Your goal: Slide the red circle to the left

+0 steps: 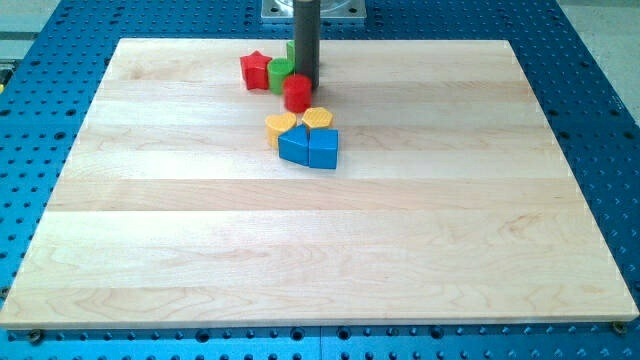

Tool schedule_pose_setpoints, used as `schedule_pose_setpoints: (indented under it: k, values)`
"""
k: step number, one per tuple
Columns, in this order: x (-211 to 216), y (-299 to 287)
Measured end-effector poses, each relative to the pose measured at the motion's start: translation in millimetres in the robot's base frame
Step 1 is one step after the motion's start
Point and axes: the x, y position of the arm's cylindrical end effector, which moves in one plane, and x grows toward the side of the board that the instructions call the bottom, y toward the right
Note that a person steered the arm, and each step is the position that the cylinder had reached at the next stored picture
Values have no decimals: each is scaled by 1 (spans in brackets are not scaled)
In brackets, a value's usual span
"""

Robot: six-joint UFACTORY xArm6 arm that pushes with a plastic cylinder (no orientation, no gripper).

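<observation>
A: Looking from my tip [306,80] outward: the dark rod comes down at the view's top and ends right at the upper edge of the small red circle block [297,93], touching it or very nearly. There are no fingers here, only the rod, so nothing opens or closes.

B: And where does the red circle sit on the pale wooden bench [150,250]?

A: Near the bench's top edge, about mid-width. Taking the red circle as the landmark: a green block [280,72], shape unclear, touches it on its upper left, and a red star block [255,70] lies just beyond that, further left. Below the red circle, close but apart, are two yellow blocks, a heart-like one [281,124] and a hexagon-like one [318,118]. Below those sit two blue blocks [308,148], side by side and touching.

B: How will it handle?

A: I judge it light, rigid and smooth, so it should slide easily, though a round edge rolls off a thin rod when hit off-centre. Nothing to grasp; I'd press on the middle of its right side. The green block crowds its upper left and may be carried along.
</observation>
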Motion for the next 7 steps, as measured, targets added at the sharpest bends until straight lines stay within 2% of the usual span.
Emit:
schedule_pose_setpoints:
  k: [1, 2, 3, 4, 7]
  values:
    - [15, 6]
    - [20, -62]
    - [50, -146]
    - [0, -135]
    - [110, -86]
